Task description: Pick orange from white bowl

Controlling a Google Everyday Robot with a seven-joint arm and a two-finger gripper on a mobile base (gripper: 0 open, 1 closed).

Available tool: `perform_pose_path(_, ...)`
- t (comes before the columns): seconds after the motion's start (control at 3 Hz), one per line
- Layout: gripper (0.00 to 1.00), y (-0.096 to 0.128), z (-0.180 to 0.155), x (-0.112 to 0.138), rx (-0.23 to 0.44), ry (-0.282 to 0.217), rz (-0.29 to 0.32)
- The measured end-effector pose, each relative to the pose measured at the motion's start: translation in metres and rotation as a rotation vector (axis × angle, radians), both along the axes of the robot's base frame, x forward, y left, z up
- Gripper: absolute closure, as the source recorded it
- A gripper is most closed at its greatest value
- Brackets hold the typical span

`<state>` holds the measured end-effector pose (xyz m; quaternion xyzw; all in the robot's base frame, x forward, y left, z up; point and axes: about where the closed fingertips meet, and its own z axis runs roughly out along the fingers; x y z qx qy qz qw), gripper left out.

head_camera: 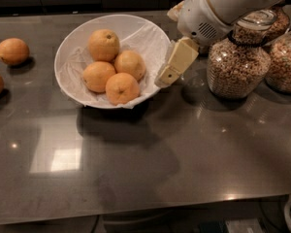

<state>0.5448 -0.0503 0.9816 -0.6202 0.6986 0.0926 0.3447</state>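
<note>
Dark glossy tabletop (136, 169) carries the white bowl (70, 64), where the orange (104, 44) lies at the back among three other oranges (121, 87), while the gripper (166, 76) hangs by the bowl's right rim, perhaps touching it, fully open.

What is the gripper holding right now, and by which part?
Nothing is held. The gripper hangs at the white bowl's right rim; all four oranges lie inside the bowl, none in its grasp.
</note>
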Motion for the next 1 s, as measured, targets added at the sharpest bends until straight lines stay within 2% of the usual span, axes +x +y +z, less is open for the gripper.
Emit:
perform_pose_path(0.33, 0.0, 0.027, 0.002, 0.019, 0.063, 0.026, 0.0)
perform_pose_path(0.67, 0.0, 0.057, 0.002, 0.032, 0.108, 0.049, 0.032)
perform_pose_path(1.0, 0.0, 0.057, 0.002, 0.032, 0.108, 0.049, 0.032)
